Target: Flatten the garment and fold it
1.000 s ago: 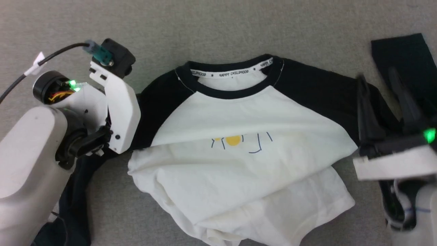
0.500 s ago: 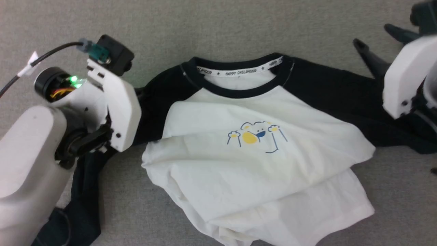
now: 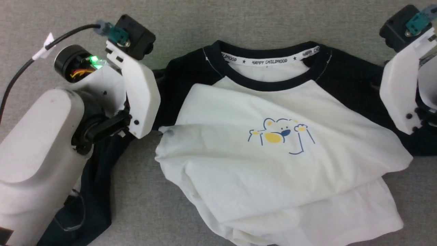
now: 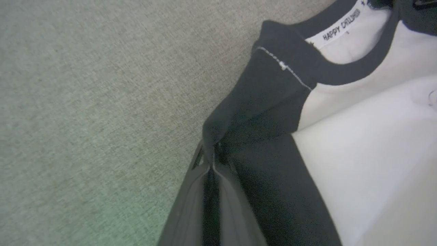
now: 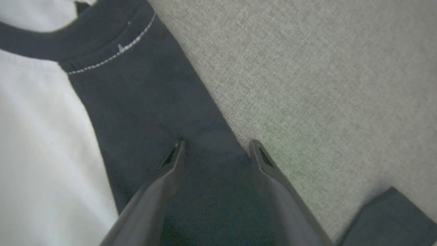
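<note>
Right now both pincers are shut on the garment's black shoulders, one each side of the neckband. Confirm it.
Wrong on one count. The left pincer is shut on the garment's black shoulder, but the right pincer is open, its fingers spread over the other shoulder; the right wrist view shows it. They do sit one each side of the neckband.

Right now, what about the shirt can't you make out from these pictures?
- Head view: the garment, its lower hem partly cut off by the bottom edge.
- Head view: the left sleeve, partly under the left forearm.
- Right wrist view: whether the open right gripper touches the cloth; the angle hides it.
</note>
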Available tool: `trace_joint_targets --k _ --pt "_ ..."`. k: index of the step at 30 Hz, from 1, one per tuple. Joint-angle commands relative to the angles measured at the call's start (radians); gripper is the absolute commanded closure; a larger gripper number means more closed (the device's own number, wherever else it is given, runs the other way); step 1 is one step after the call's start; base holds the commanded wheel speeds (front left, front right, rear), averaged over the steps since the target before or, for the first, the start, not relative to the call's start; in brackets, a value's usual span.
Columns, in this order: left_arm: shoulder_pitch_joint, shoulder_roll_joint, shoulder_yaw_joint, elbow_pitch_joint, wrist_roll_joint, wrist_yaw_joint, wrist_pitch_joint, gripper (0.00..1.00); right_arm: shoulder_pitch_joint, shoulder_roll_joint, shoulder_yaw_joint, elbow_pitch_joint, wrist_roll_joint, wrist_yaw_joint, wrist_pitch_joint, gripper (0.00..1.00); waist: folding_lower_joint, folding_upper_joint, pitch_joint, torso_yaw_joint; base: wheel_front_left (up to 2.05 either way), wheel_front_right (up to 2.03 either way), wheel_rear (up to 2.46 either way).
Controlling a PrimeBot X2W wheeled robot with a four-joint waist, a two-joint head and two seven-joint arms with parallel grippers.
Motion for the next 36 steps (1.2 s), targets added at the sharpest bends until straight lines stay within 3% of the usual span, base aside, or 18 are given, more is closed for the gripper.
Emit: trace_joint_targets --k 1,6,8,9,13,19,24,36 --pt "-0.014 -0.005 -0.01 0.016 0.0 -0.005 -0.005 1.0 -0.003 -0.03 0.023 0.001 0.018 -0.001 0.013 0.0 -0.0001 -0.0001 0.017 0.019 0.0 0.0 0.0" --pt "-0.032 -0.018 -0.019 0.03 -0.007 -0.005 -0.018 1.0 0.01 -0.075 0.075 0.021 0.044 -0.001 0.018 0.0 -0.0001 -0.0001 0.037 0.037 0.0 0.0 0.0" --pt "-0.035 -0.022 -0.021 0.038 -0.01 -0.006 -0.023 1.0 0.013 -0.083 0.093 0.029 0.052 -0.001 0.024 0.72 -0.0001 -0.0001 0.041 0.04 0.0 0.0 0.0" --pt "-0.036 -0.024 -0.021 0.042 -0.013 -0.006 -0.026 1.0 0.013 -0.086 0.1 0.029 0.052 -0.001 0.024 1.0 -0.0001 -0.0001 0.042 0.041 0.0 0.0 0.0" --pt "-0.037 -0.029 -0.017 0.059 -0.021 -0.006 -0.045 1.0 0.008 -0.094 0.127 0.029 0.041 -0.001 -0.008 1.0 -0.0001 -0.0001 0.036 0.038 0.0 0.0 0.0" --pt "-0.031 -0.042 0.002 0.08 -0.031 -0.006 -0.115 1.0 -0.016 -0.069 0.145 0.049 -0.004 -0.001 -0.209 1.0 -0.0001 -0.0001 -0.005 0.021 0.0 0.0 0.0" --pt "-0.037 -0.044 0.027 0.092 0.011 -0.007 -0.244 1.0 -0.028 -0.029 0.141 0.091 -0.049 -0.001 -0.404 1.0 -0.0001 -0.0001 -0.063 -0.002 0.0 0.0 0.0" --pt "-0.014 -0.04 0.077 0.116 0.084 0.013 -0.466 1.0 -0.005 0.065 0.068 0.135 -0.095 -0.001 -0.666 1.0 -0.0001 -0.0001 -0.222 -0.041 0.0 0.0 0.0"
